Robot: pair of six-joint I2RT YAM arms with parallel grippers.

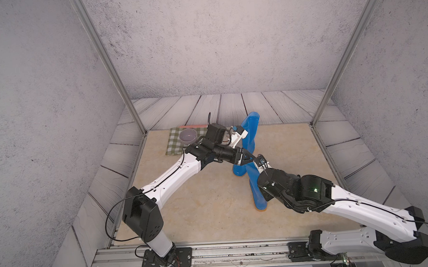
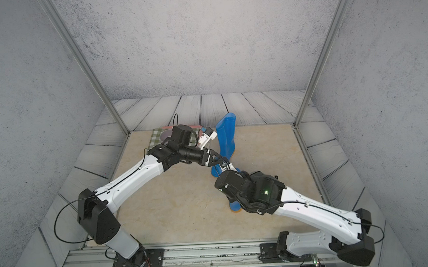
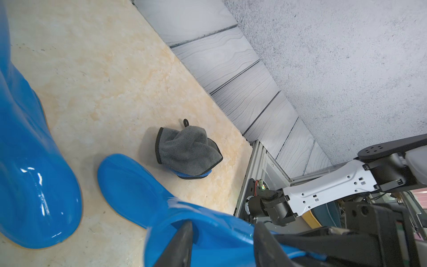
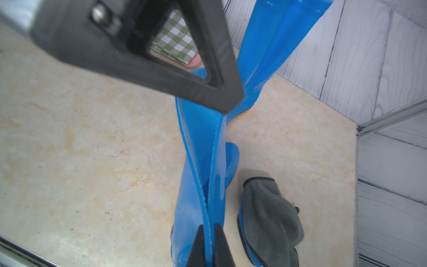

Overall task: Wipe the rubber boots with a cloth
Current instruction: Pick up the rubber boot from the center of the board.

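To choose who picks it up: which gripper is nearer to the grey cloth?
Right. The right gripper pinches the rim of the near boot, and the cloth lies on the table just below, beside it. The left gripper is part open around the same rim's other end, farther away.

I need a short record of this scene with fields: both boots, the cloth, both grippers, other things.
near boot: standing, top rim pinched flat
far boot: standing free
cloth: crumpled on the table beside near boot, untouched
left gripper: part open at near boot's rim
right gripper: shut on the same rim
other: bowl on checked cloth
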